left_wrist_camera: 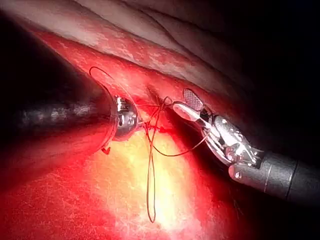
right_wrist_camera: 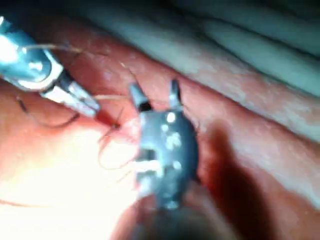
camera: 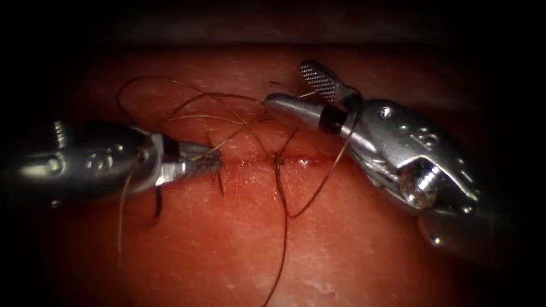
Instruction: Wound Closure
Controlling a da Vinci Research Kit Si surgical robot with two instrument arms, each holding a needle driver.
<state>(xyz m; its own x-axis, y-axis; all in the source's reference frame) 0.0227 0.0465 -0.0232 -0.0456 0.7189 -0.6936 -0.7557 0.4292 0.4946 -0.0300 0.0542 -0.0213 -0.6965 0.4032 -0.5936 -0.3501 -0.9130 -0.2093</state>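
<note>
The cut [camera: 310, 162] runs across the tissue [camera: 227, 244], with red fluid along it. My left tool [camera: 207, 165] lies at the cut's left end, jaws shut on the dark thread [camera: 282, 199] close to the tissue. That thread rises in loops above the cut, passes through a stitch [camera: 277, 161] and trails down toward the near edge. My right tool [camera: 287, 85] hovers just above the cut's right part with jaws open and thread between them; a strand drapes over its wrist. The right wrist view shows the same open jaws [right_wrist_camera: 153, 86] beside the left tool [right_wrist_camera: 92, 111].
Short dark thread ends [camera: 158, 207] stick out of the tissue below the left tool, and another [camera: 220, 183] sits beside it. A long thread loop [left_wrist_camera: 151, 190] hangs over the brightly lit near tissue. Pale folds [left_wrist_camera: 165, 35] rise behind the cut.
</note>
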